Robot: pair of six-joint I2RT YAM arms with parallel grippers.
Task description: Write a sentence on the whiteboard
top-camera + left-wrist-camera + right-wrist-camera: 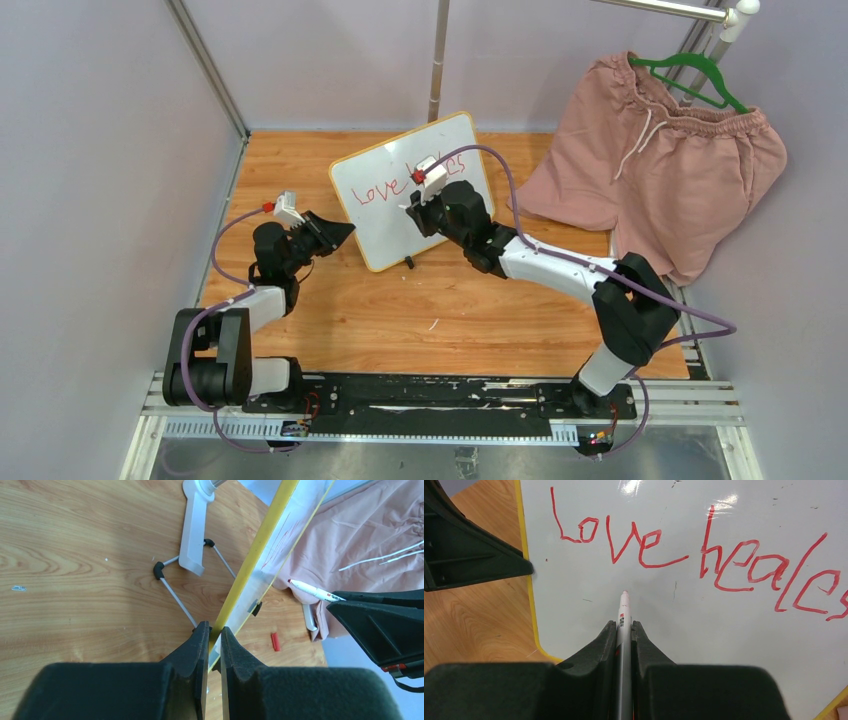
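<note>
Left pincer (214,629) is pinched tight on the whiteboard (392,235), gripping the yellow frame at its 8 o'clock edge. The board stands propped on the tabletop (400,310), toward 12 o'clock. The sentence (704,555), red, reads "love heales". Right pincer (624,626) clamps a marker (624,607), with the tip at 6 o'clock of "love".

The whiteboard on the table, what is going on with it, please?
Two robot arms are working on it. The left tool is closed on the yellow edge of the whiteboard, which stands propped on the table. The right tool grips a marker and points its red tip at the blank area under the word "love". The red writing reads "love heales", so the sentence looks unfinished. Whether the tip touches the board cannot be told.
</note>
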